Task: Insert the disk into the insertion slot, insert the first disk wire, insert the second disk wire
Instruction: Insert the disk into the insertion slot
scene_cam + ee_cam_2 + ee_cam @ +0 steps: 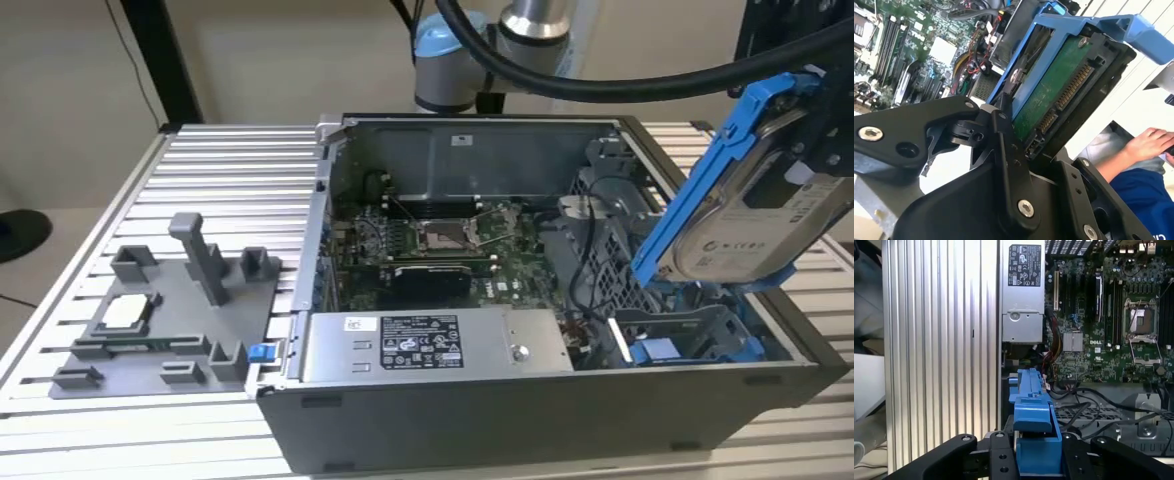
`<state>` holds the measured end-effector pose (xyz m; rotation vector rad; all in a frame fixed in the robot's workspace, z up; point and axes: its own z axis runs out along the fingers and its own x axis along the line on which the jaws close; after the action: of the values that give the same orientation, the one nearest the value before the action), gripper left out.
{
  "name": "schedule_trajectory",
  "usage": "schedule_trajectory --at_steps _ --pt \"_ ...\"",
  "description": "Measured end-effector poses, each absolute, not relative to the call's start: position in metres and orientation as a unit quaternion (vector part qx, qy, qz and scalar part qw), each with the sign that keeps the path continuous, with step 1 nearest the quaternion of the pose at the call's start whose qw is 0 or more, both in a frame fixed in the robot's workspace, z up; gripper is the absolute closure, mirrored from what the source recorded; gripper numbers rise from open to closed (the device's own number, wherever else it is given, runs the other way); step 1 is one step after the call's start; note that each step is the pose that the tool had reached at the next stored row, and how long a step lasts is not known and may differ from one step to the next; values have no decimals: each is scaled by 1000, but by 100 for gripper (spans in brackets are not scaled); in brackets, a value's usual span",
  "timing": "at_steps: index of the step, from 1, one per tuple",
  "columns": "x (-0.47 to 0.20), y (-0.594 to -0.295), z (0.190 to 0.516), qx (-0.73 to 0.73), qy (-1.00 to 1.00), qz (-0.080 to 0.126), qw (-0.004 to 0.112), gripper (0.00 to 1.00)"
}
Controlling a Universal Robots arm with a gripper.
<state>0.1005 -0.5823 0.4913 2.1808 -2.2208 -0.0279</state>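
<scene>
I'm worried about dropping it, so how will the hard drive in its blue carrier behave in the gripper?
The disk looks like a rigid metal block, probably heavy for its size. Its blue rails are thin plastic and may flex under the gripper. The exposed circuit board probably makes it fragile.
</scene>
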Motion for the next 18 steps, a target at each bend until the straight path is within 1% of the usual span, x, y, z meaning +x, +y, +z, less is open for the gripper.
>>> schedule_trajectory --at_steps 3,18 --pt "101 -582 482 700 -714 -6 17 100" --pt "101 -582 477 700 -714 -6 17 100"
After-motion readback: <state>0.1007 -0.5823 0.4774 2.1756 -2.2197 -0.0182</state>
